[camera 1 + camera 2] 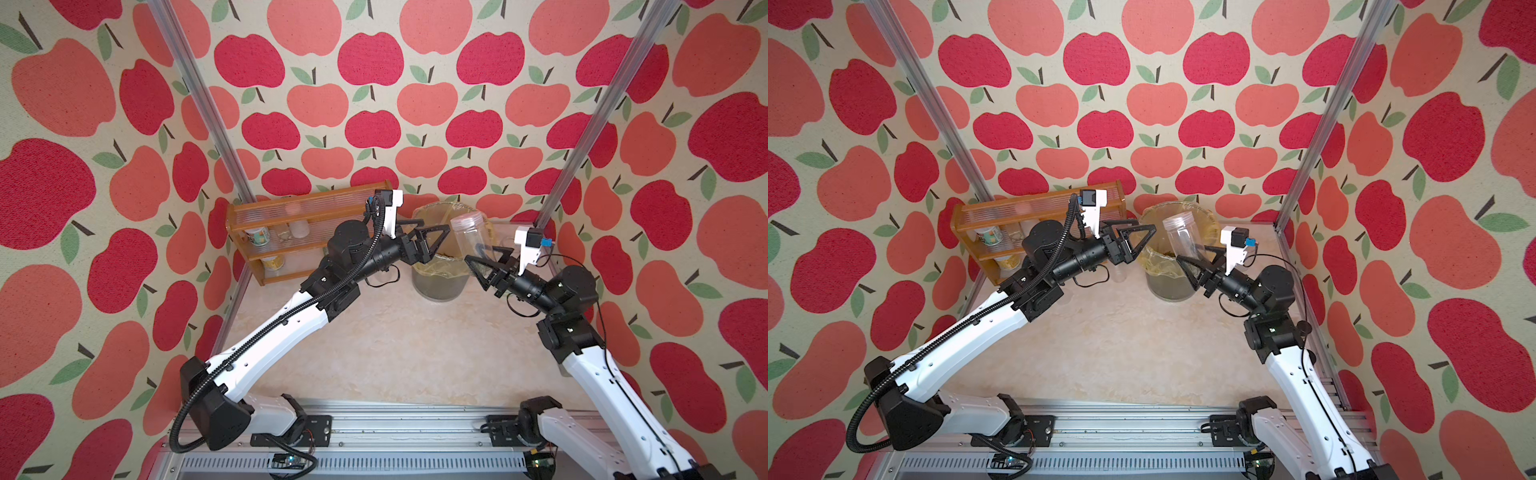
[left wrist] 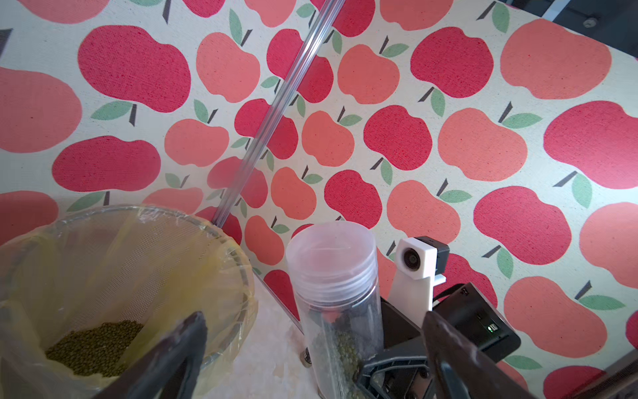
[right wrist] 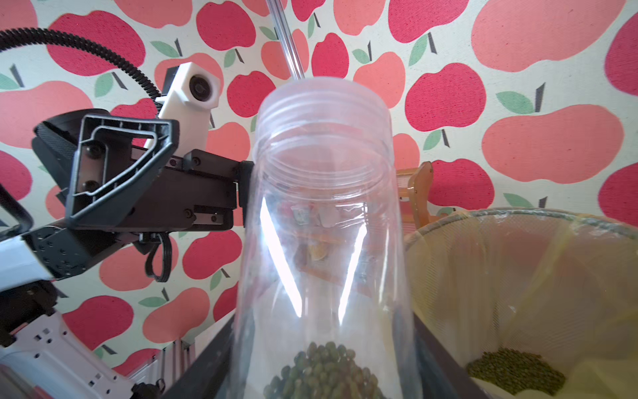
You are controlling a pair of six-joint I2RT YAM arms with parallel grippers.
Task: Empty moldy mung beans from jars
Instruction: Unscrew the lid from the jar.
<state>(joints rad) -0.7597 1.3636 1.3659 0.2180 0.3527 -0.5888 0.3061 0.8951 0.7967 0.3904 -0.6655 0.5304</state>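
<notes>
A tall slim clear jar [image 1: 471, 232] [image 1: 1183, 237] is held almost upright, mouth up and lidded, beside the bin. My right gripper [image 1: 484, 257] [image 3: 324, 345] is shut on its lower part. A small heap of olive-green mung beans [image 3: 324, 369] [image 2: 345, 345] lies at the jar's [image 3: 324, 224] bottom. More beans [image 2: 93, 345] [image 3: 514, 371] lie inside the bin. My left gripper [image 1: 434, 245] [image 1: 1133, 245] [image 2: 314, 316] stands wide open and empty. It faces the jar [image 2: 336, 286], with one finger [image 2: 183, 345] over the bin's edge.
The grey mesh bin [image 1: 440, 286] [image 1: 1167, 289] [image 2: 172, 212], lined with a yellow bag, stands at the back of the table. A wooden rack [image 1: 307, 199] at the back left holds printed cans [image 1: 258, 237] and a pale jar [image 1: 299, 227]. Walls close in on both sides.
</notes>
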